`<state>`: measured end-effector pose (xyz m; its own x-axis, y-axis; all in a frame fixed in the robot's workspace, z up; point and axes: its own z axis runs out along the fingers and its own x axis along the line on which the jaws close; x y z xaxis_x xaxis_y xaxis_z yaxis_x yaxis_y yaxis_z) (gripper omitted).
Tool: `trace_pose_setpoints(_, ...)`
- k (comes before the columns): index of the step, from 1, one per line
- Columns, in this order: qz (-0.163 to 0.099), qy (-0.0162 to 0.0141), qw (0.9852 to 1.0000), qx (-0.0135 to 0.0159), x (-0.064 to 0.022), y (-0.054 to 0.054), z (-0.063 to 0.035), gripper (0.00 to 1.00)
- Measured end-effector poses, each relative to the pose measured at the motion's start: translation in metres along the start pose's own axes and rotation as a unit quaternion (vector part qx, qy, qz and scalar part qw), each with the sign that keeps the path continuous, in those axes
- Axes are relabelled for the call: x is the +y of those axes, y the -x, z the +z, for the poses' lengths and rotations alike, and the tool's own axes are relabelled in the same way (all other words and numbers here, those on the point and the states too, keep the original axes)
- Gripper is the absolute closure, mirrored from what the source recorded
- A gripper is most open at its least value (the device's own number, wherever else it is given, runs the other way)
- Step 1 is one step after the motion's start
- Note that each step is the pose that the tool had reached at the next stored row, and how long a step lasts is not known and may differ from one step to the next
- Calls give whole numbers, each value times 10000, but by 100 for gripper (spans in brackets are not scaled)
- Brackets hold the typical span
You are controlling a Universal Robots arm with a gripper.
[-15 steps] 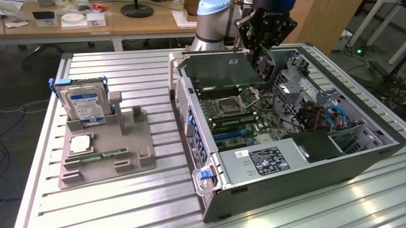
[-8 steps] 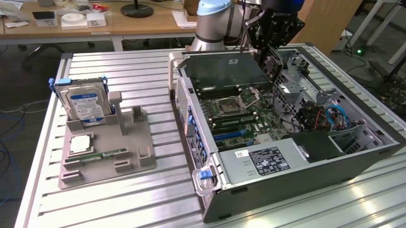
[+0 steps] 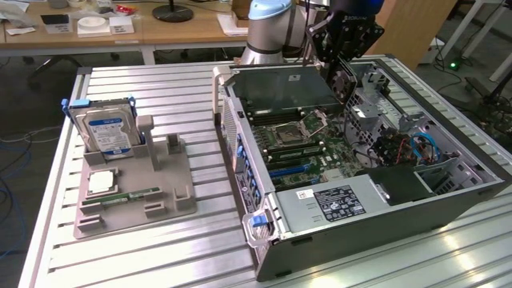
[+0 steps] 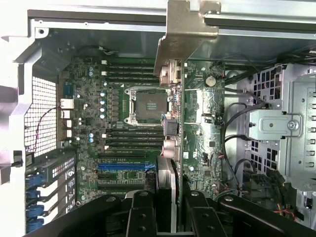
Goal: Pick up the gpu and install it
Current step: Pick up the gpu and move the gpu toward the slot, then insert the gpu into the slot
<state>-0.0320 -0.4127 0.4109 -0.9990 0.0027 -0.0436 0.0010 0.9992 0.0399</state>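
My gripper (image 3: 340, 57) hangs over the far part of the open computer case (image 3: 376, 234). It is shut on the gpu (image 3: 341, 84), which hangs edge-down above the motherboard (image 3: 308, 141). In the wrist view the gpu (image 4: 186, 34) appears edge-on: its silver end bracket reaches the case's rear wall, and its green board runs back between my black fingers (image 4: 140, 210). The gripper (image 4: 170, 202) holds it over the motherboard (image 4: 89, 94), beside the empty processor socket (image 4: 148, 101). A blue expansion slot (image 4: 121, 166) lies to one side of the card, apart from it.
On the exterior view's left a grey fixture tray (image 3: 164, 180) holds an upright hard drive with a blue label (image 3: 108, 129), a narrow memory stick (image 3: 128, 196) and a pale square chip (image 3: 102, 182). Inside the case are the power supply (image 3: 336, 201), cables (image 3: 416, 147) and a metal drive cage (image 4: 281, 123).
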Motion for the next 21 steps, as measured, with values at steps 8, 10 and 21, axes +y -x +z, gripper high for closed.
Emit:
trace_pose_setpoints(8,-75,4,10000,3,0,0,1,73)
trace_pose_setpoints(10,-236,10,9997,10,0,0,0,73)
trace_pose_setpoints(21,-807,36,9967,32,-5,0,0,73)
